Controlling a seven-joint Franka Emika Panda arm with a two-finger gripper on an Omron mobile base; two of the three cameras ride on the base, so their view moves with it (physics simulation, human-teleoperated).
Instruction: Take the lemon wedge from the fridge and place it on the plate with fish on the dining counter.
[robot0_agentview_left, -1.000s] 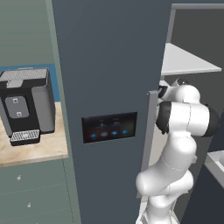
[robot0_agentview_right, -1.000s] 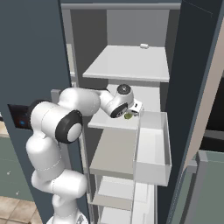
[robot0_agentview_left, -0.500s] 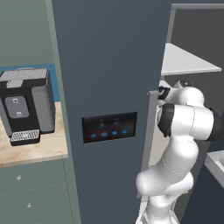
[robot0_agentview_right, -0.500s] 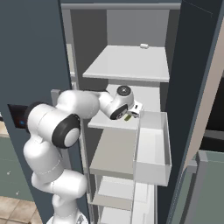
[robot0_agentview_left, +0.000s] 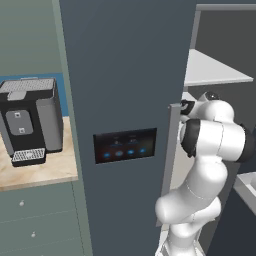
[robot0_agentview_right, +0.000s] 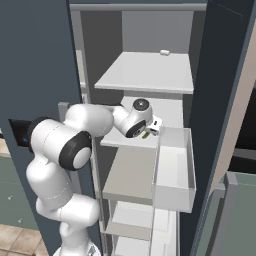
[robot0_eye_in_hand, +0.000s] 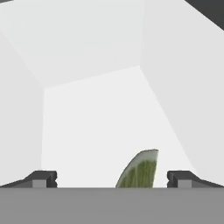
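Lemon wedge (robot0_eye_in_hand: 139, 170) lying on a white fridge shelf (robot0_eye_in_hand: 105, 118), green and curved, poking up between the two dark finger tips in the hand view. Sitting nearer the right tip (robot0_eye_in_hand: 183, 178) than the left tip (robot0_eye_in_hand: 41, 178). Not touching either one.

Going left to right in the left base view: black coffee machine (robot0_agentview_left: 31, 119) standing on a light wooden top (robot0_agentview_left: 45, 167), grey-green drawers (robot0_agentview_left: 37, 220) sitting under it. Then the fridge (robot0_agentview_left: 125, 75), tall and dark grey, showing a black panel (robot0_agentview_left: 125, 146) with small blue lights. Then a long grey handle (robot0_agentview_left: 169, 160) running down the door edge. Then the white arm (robot0_agentview_left: 210, 145) bending up and reaching into the open fridge beside a white shelf.

Going left to right in the right base view: dark fridge door, then the white arm curling up and pointing its hand into the middle shelf (robot0_agentview_right: 125, 140). Gripper (robot0_agentview_right: 148, 131) hanging low over that shelf, a small bit of green showing right at it. Jaws standing wide apart, gripping nothing. Just right of the hand, a white drawer (robot0_agentview_right: 174, 170) pulled out and hanging forward. Up above, a top shelf (robot0_agentview_right: 147, 70) holding a tiny white thing (robot0_agentview_right: 163, 52) near the back, too small to tell.
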